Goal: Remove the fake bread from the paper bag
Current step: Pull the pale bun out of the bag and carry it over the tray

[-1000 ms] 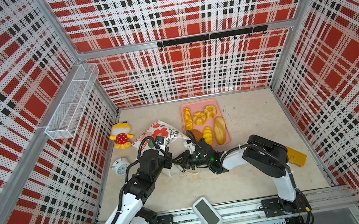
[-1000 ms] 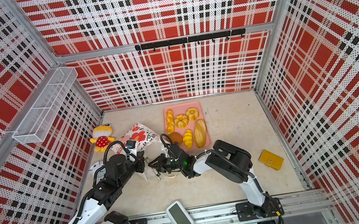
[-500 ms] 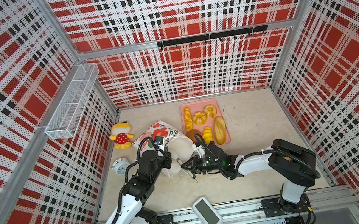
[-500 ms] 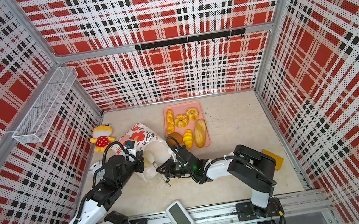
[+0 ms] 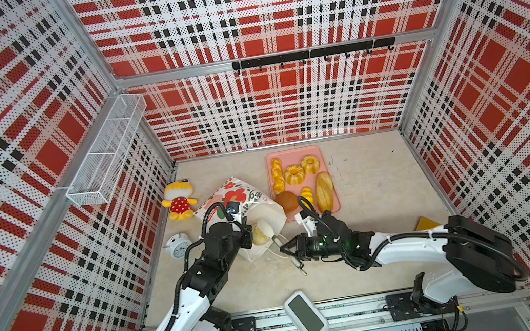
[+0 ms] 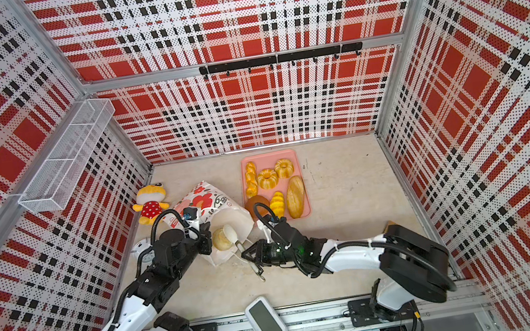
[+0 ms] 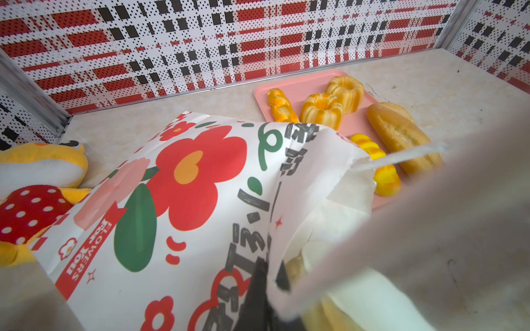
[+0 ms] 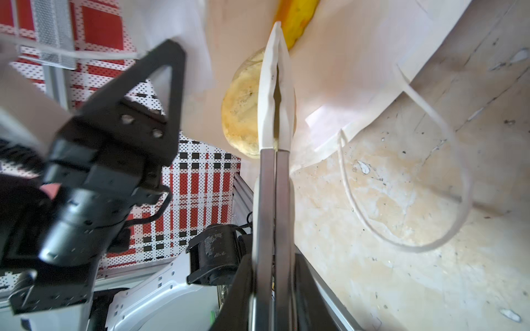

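Plaid red-and-white walls box in your beige tabletop. The paper bag lies on its side on it, floral face up, with its mouth open toward your right arm.

Your left gripper is pinched tight on the bag's rim, paper caught between the black fingers, so that edge stands lifted off the tabletop.

Your right gripper holds a pair of tongs, their white tips pressed together with nothing visible between them. They point into the bag's mouth and cross in front of a pale round bun lying just inside the opening; whether they touch it you cannot tell. In both top views that bun sits right beside the white tips, just within the rim.

Deeper in the bag, past the tongs' tips, a bit of yellow bread shows. One white cord handle trails from the bag onto the tabletop.

Just beside the bag's mouth stands a pink tray. It carries a twisted stick, two ring cakes, a long loaf, a yellow roll and a brown bun. The brown bun is nearest the bag.
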`<state>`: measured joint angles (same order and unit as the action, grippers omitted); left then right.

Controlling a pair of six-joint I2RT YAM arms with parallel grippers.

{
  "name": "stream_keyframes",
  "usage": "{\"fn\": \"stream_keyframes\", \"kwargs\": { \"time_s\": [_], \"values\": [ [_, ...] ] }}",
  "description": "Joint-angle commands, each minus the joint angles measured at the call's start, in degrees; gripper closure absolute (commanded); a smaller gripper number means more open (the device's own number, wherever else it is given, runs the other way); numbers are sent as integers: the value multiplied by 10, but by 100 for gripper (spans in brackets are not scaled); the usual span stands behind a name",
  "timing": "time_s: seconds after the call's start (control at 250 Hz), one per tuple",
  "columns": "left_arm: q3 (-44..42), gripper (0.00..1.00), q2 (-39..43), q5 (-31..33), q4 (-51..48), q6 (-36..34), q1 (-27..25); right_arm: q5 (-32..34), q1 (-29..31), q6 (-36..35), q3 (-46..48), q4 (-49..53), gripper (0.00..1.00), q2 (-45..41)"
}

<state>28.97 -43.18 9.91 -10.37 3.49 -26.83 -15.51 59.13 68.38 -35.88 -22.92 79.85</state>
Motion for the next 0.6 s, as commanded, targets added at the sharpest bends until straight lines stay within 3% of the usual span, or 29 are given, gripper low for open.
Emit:
{"fn": "stream_keyframes", "kwargs": {
  "time_s": [0.0, 0.168, 0.364, 0.472, 0.596],
  "values": [
    [11, 100, 0, 21, 5, 20, -2, 18, 0, -43, 16, 47, 100, -65],
    [8, 100, -2, 49, 8, 41, 2, 15, 0, -110, 2, 213, 100, -157],
    [-29, 100, 11, 43, 30, 83, 18, 69, -13, -185, -27, 431, 100, -299],
    [-40, 100, 23, 42, 32, 82, 17, 72, -81, -234, -80, 534, 100, -331],
    [-43, 100, 45, 41, 22, 77, 17, 5, -210, -285, -134, 554, 100, -287]
  ]
}}
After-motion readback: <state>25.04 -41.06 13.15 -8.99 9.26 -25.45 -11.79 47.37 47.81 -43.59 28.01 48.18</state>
